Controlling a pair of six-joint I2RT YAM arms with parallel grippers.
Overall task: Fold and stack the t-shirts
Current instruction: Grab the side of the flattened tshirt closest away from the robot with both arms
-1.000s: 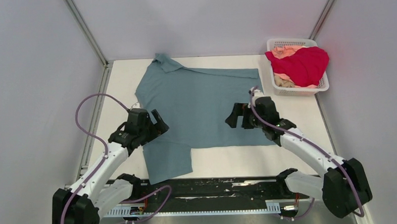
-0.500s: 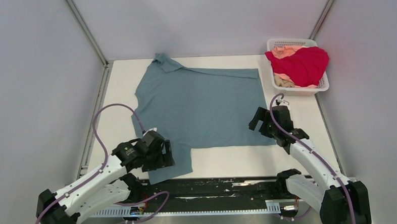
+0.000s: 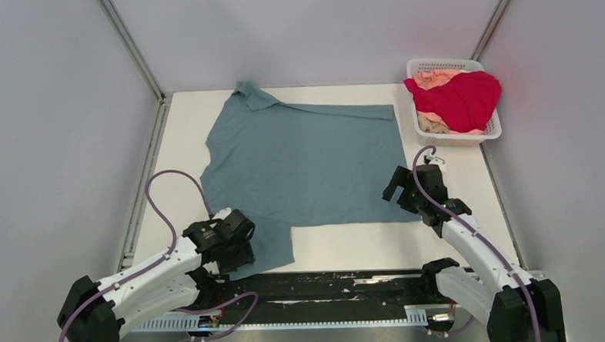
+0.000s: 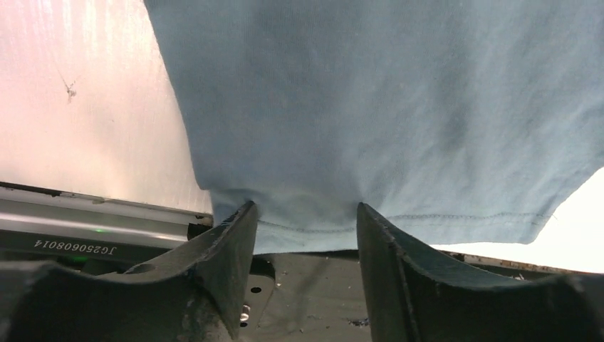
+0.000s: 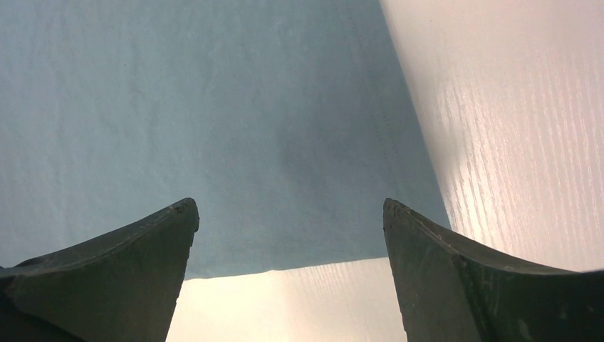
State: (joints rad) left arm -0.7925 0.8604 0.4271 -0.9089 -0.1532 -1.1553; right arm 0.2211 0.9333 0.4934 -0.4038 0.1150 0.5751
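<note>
The teal t-shirt point(image 3: 307, 159) lies spread flat in the middle of the table. My left gripper point(image 3: 240, 258) is open and low at the shirt's near-left flap. In the left wrist view point(image 4: 306, 214) the shirt's stitched hem point(image 4: 427, 217) lies between the two fingertips. My right gripper point(image 3: 398, 186) is open above the shirt's near-right corner. In the right wrist view point(image 5: 290, 214) the teal cloth point(image 5: 214, 128) and its near edge sit between the spread fingers. The red t-shirt point(image 3: 462, 98) and the peach t-shirt point(image 3: 434, 78) lie crumpled in the basket.
The white lattice basket point(image 3: 456, 139) stands at the far right of the table. A black base plate point(image 3: 327, 282) runs along the near edge, under the teal shirt's near-left flap. Metal frame posts rise at both far corners.
My left gripper has drawn back from the shirt's left side to its near-left flap at the table's near edge. My right gripper has moved right and nearer, to the near-right corner.
</note>
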